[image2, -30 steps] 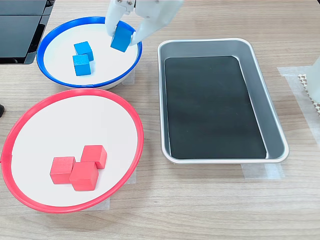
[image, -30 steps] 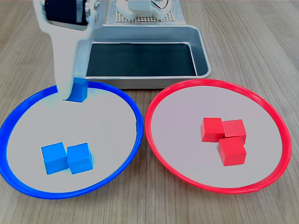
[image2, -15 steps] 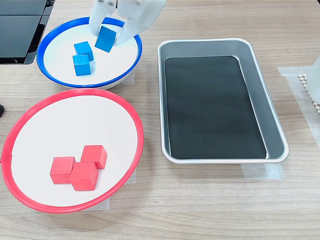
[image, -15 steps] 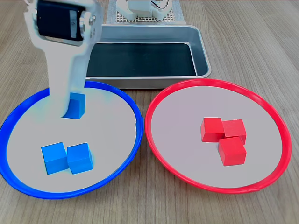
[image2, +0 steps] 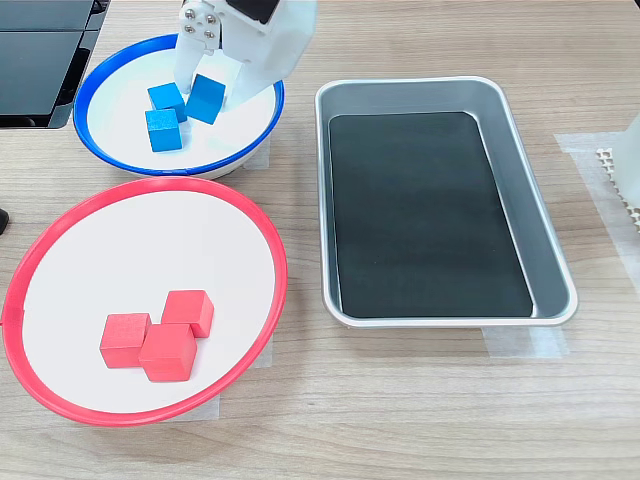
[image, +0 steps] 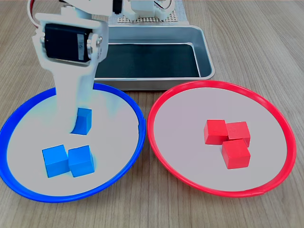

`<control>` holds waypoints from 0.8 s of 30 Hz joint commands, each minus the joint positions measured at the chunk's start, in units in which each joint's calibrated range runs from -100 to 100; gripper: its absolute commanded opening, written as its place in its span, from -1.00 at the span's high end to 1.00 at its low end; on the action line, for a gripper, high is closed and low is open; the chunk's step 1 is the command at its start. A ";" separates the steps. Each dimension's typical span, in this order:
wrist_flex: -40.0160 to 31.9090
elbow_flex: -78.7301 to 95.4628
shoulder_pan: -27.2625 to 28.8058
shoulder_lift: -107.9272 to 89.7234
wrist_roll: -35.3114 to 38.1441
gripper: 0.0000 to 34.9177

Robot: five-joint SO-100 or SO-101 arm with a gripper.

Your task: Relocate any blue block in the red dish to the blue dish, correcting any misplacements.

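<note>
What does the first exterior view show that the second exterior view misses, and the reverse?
Only the first exterior view shows the arm's black motor housing and mesh base plate. Only the second exterior view shows both gripper fingers flanking the blue block, plus a dark device at its left edge. Both show the blue dish, two more blue cubes, the red dish with three red cubes, and the metal tray.

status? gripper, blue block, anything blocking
Gripper shut on the blue block, low over the blue dish, beside two blue cubes. Red dish holds only three red cubes. Nothing in the way.
</note>
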 commanded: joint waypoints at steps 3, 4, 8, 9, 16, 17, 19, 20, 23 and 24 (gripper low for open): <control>1.08 -2.78 -0.48 0.22 -0.29 0.72; 1.33 -2.78 -0.48 0.22 -0.29 0.66; 2.32 -3.05 -0.57 0.22 -0.34 0.49; 2.32 -3.14 -0.57 0.14 -0.34 0.47; 2.73 -3.14 -1.04 -1.40 -0.15 0.48; 2.73 -2.69 -1.14 -2.17 -0.15 0.55; 2.73 -1.32 -1.61 -4.64 -0.15 0.75; 2.65 -0.50 -1.80 -6.17 -0.15 0.85; 2.40 3.68 -2.92 -13.59 -0.24 1.00; 2.48 5.41 -3.49 -16.49 -0.39 1.00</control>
